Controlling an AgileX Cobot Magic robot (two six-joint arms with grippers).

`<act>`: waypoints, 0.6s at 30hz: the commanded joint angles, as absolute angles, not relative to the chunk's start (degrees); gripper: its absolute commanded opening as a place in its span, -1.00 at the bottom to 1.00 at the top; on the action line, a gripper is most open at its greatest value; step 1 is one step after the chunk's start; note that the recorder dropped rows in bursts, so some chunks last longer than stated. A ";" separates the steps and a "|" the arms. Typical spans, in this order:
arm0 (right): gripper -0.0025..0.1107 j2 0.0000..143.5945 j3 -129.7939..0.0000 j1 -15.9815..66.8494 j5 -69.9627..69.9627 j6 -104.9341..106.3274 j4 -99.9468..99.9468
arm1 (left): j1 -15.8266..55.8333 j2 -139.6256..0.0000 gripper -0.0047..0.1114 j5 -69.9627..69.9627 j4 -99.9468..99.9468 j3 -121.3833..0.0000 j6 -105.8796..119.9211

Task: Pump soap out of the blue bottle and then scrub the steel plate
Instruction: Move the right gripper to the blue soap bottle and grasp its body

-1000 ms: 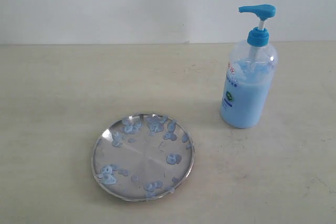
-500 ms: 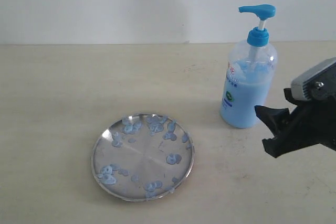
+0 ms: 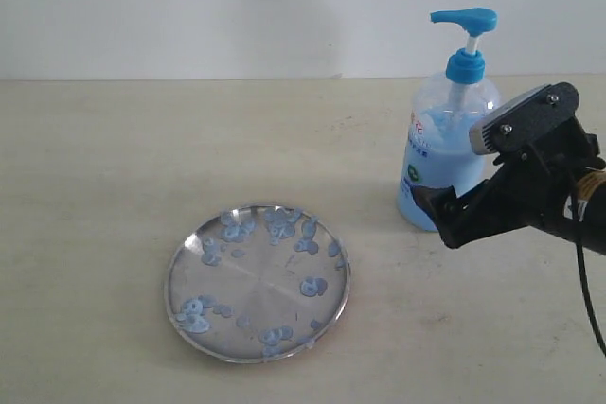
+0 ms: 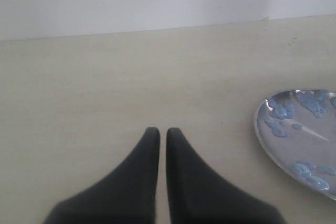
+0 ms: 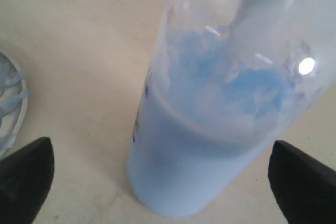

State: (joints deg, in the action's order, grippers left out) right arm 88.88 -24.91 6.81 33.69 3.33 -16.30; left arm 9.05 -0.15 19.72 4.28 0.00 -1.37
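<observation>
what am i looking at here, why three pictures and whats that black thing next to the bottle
This is a robot with two arms, each ending in a two-fingered gripper. One picture comes from a camera off the arms; the other two from cameras on the wrists, looking past the black fingers. On the table are a steel plate dotted with blue soap blobs and a pump bottle of blue soap. The black thing is the right gripper, open, fingers either side of the bottle, not gripping it. The left gripper is shut and holds nothing.
</observation>
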 commanded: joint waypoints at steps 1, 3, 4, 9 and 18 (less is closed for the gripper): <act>0.90 90.70 -27.17 6.82 38.63 3.77 -11.51 | 9.23 0.00 -0.84 19.32 3.90 0.00 -1.17; 0.90 92.29 -27.83 6.82 40.80 3.90 -8.26 | 9.23 0.00 -0.84 19.32 3.90 0.00 -1.17; 0.90 93.88 -28.16 6.82 42.89 4.47 -5.86 | 9.23 0.00 -0.84 19.32 3.90 0.00 -1.17; 0.90 101.23 -30.08 6.82 53.47 4.97 -3.37 | 9.23 0.00 -0.84 19.32 3.90 0.00 -1.17; 0.89 112.14 -37.52 6.82 59.29 5.04 -3.37 | 9.23 0.00 -0.84 19.32 3.90 0.00 -1.17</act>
State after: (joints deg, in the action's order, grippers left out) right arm 110.14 -35.49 6.81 58.39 4.68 -3.76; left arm 9.05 -0.15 19.72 4.28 0.00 -1.37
